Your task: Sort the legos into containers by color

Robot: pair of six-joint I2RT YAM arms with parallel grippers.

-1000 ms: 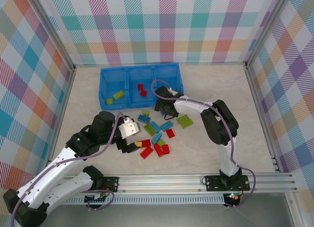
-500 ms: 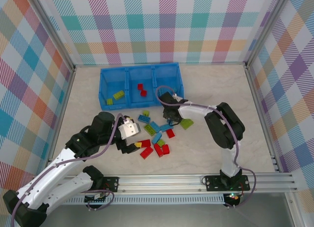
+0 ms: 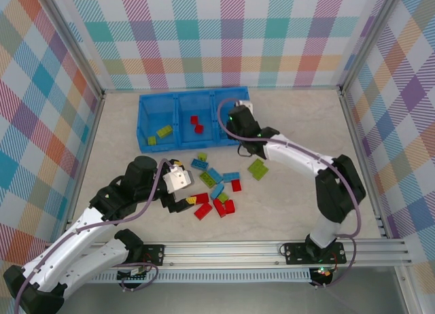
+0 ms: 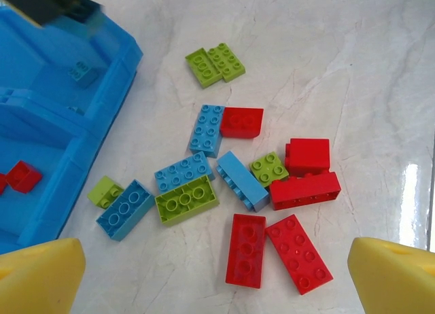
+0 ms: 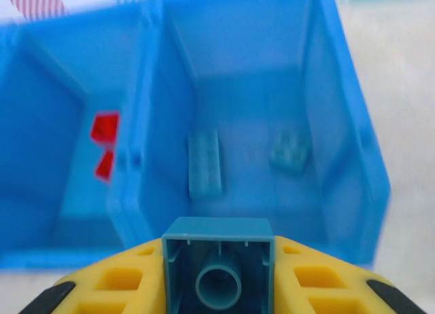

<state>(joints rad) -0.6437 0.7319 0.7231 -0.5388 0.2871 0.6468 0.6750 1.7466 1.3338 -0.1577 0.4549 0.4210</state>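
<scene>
The blue tray (image 3: pixel 144 117) has three containers side by side. Green legos (image 3: pixel 164 131) lie in the left one and red legos (image 3: pixel 197 125) in the middle one. My right gripper (image 3: pixel 236 120) hangs at the right container, shut on a light blue lego (image 5: pixel 219 259). Below it two light blue legos (image 5: pixel 204 163) lie in that container (image 5: pixel 319 90). Loose red, green and blue legos (image 3: pixel 216 185) are scattered in front of the tray. My left gripper (image 4: pixel 217 287) is open high above two red legos (image 4: pixel 246 249), its yellow pads (image 4: pixel 37 276) wide apart.
A flat green lego pair (image 3: pixel 257 168) lies to the right of the pile. In the left wrist view the tray's front wall (image 4: pixel 75 164) stands close to a blue lego (image 4: pixel 124 208). Plaid walls enclose the table on three sides.
My right gripper closed on a light blue lego at the pile and carried it up and back to the tray's right container. The left arm has stayed in place.
</scene>
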